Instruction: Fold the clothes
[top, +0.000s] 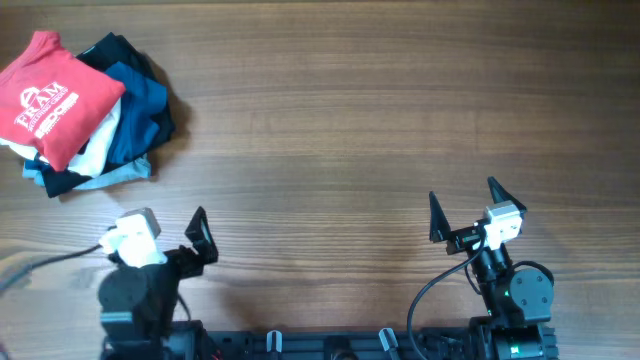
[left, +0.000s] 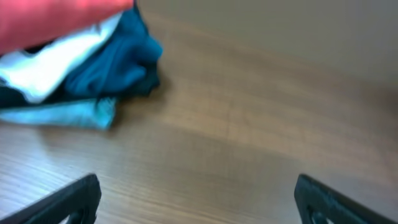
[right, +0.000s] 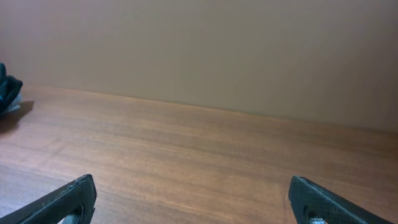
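Note:
The clothes, a red T-shirt (top: 55, 95) with white lettering, lie folded on top of a pile at the table's far left. In the left wrist view its red edge (left: 56, 18) fills the upper left corner, blurred. My left gripper (top: 165, 228) stands open near the front edge, below and to the right of the pile, with nothing between its fingers (left: 196, 186). My right gripper (top: 463, 195) stands open at the front right, far from the pile, with only bare wood between its fingers (right: 191, 183).
Under the red shirt lie navy and blue garments (top: 140, 110), a white one (top: 100, 140) and a light blue edge (top: 120, 172). The left wrist view shows the blue garment (left: 118, 62) and the white one (left: 50, 62). Wooden table (top: 380, 110) spreads to the right.

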